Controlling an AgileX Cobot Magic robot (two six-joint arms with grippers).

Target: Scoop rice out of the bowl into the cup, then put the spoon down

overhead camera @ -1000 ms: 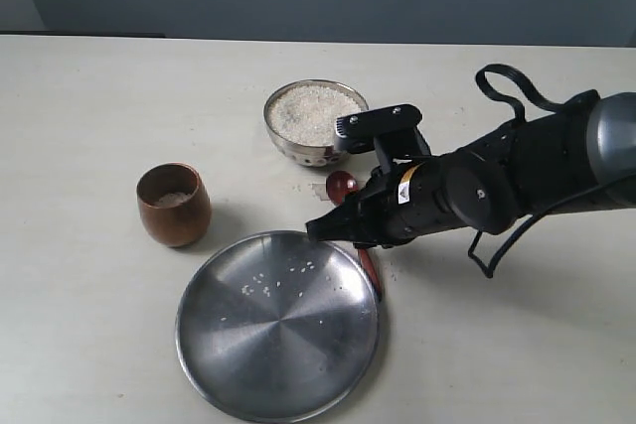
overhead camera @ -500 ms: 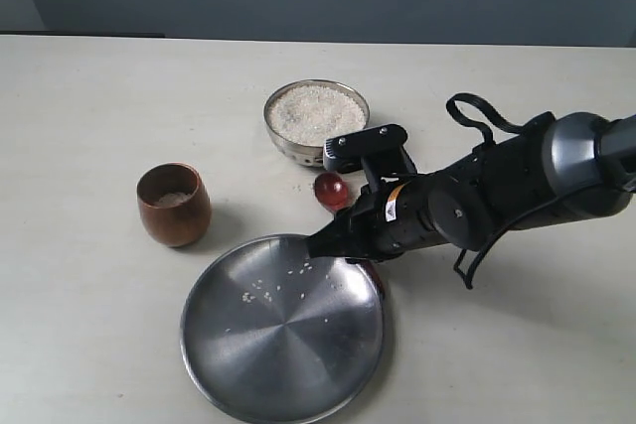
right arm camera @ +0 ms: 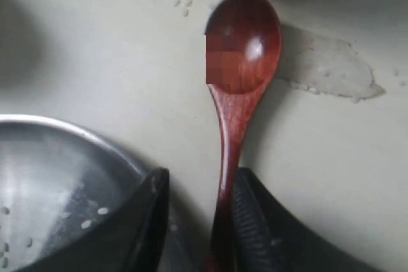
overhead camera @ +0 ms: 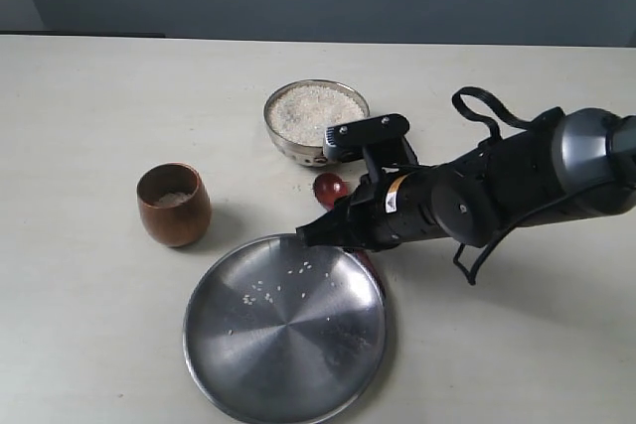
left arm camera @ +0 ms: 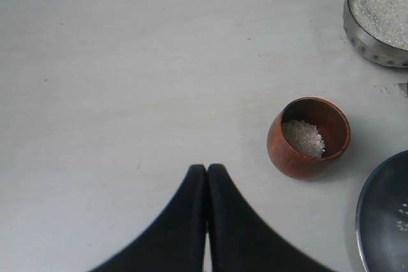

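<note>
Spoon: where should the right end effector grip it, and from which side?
Grip the spoon mid-handle, from above at a slant, leaning in from the right, with the fingers across its width. It lies flat on the table, hollow up, and its slim handle runs close to the plate rim. The right end effector, open, straddles it there.

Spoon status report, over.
Spoon lying on table. Right gripper open, astride its handle. Left gripper shut, empty. Plate rim close beside handle.
</note>
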